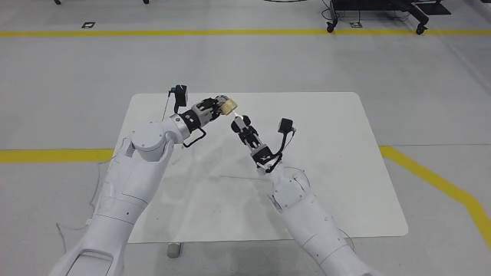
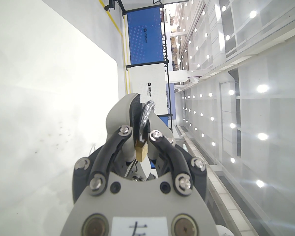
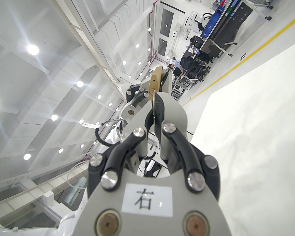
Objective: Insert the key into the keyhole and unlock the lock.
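The right gripper [image 1: 238, 123] was clamped on the key [image 3: 153, 110], its tip meeting the base of the brass lock [image 3: 154, 81], which the left gripper [image 2: 143, 124] pinched tight around body and shackle [image 2: 147, 111], both raised above the white table [image 1: 337, 184] near its far edge. Pickup and alignment looked done; how deep the key sat in the keyhole could not be told, and the turn that frees the shackle appeared to remain ahead

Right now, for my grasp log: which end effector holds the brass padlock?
The left end effector, shut on the padlock; the right end effector pinches the key instead.
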`<action>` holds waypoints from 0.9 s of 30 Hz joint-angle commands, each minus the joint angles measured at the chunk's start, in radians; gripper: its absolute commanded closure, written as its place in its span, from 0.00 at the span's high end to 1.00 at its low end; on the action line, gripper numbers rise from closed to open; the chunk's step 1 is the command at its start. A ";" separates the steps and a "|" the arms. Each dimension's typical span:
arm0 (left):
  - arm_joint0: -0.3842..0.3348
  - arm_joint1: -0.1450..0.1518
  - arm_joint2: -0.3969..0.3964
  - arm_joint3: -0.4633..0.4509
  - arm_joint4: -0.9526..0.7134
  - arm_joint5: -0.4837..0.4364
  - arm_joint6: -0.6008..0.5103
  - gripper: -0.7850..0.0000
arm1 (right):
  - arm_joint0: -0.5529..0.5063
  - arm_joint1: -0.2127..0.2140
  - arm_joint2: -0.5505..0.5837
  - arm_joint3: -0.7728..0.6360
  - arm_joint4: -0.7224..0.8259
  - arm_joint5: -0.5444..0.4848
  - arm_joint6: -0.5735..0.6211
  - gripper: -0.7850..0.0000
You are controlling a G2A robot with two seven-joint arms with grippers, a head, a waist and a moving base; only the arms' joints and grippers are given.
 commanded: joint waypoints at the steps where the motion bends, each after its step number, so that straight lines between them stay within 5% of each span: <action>1: 0.000 0.000 0.000 0.000 0.000 -0.002 -0.003 0.00 | 0.005 -0.001 -0.003 0.004 0.002 0.003 0.003 0.00; 27: 0.010 0.010 -0.004 -0.031 0.122 -0.068 0.001 0.00 | -0.008 0.010 0.010 0.002 0.055 -0.002 0.092 0.00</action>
